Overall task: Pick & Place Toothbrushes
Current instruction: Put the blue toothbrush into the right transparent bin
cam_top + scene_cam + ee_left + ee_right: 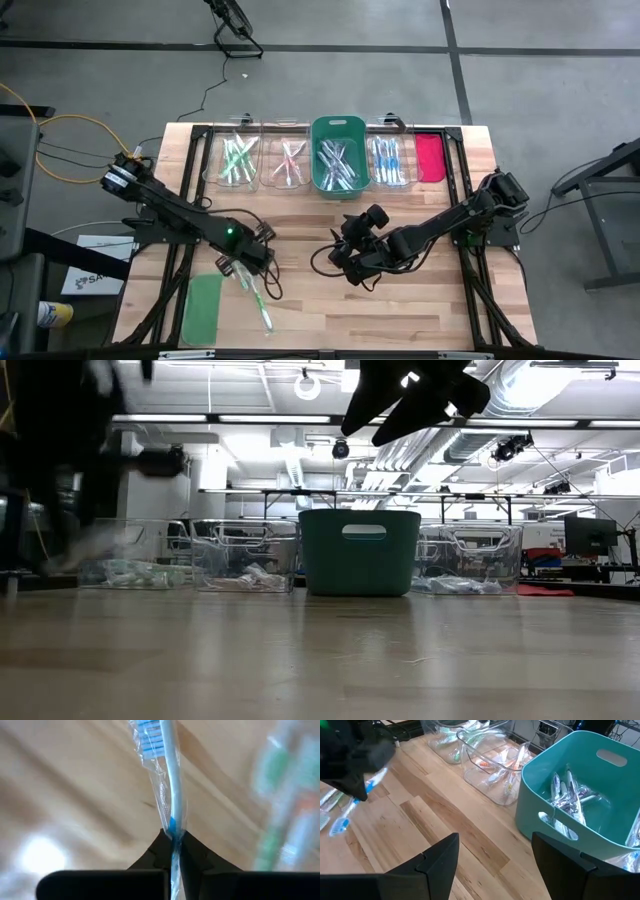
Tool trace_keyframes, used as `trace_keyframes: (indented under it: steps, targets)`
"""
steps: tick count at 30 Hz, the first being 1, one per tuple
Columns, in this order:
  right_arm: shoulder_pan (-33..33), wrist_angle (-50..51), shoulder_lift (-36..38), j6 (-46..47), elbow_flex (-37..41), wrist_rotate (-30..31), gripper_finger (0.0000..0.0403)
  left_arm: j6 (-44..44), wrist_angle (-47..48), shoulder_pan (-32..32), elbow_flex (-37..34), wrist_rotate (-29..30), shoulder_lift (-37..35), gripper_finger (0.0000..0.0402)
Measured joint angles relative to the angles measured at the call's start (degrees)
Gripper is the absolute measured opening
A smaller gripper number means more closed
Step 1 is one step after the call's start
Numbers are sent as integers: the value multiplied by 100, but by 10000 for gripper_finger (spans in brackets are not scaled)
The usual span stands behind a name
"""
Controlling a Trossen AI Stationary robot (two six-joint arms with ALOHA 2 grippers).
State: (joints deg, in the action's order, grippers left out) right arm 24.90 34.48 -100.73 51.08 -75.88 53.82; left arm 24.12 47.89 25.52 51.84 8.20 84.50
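My left gripper (247,262) is over the table's near left part, shut on a blue-and-white toothbrush in a clear wrapper (167,775). The same toothbrush (342,822) shows below that gripper in the right wrist view. More wrapped toothbrushes (258,300) lie on the wood beside the gripper, toward the near edge. My right gripper (495,865) is open over the table's middle and touches nothing. Many more toothbrushes fill the teal bin (339,155) and the clear bins along the far edge. My left gripper pinches the blue toothbrush between its two fingers on the handle (173,827), through the clear wrapper. The fingers lie across the handle. The bristle end (150,735) sticks out past the fingertips; the handle's other end sticks out on the other side of the fingers.
Along the far edge stand a clear bin of green brushes (235,160), one of red brushes (289,162) and one of blue brushes (390,160). A red-pink lid (430,157) lies at the far right and a green lid (204,306) near the left front corner.
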Motion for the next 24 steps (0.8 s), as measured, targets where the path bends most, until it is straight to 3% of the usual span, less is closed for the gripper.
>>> trace_keyframes:
  steps: [6, 13, 16, 20, 24]
  targets:
    - [115, -7, 0, -68, 0, 31, 244, 422, -778, -4, 148, 1471, -680, 5]
    - [493, -139, 0, -298, 0, 339, 244, 846, -2687, -141, -390, 1893, -1695, 5]
    - [618, -412, 0, -420, 0, 498, 244, 1135, -4227, -254, -875, 1587, -2023, 5]
    - [667, -1071, 0, -1066, 0, 710, 244, 1364, -6539, -460, -1488, 753, -2143, 5]
    - [658, -1981, 0, -2108, 0, 721, 244, 1255, -7809, -618, -1770, 139, -2079, 5]
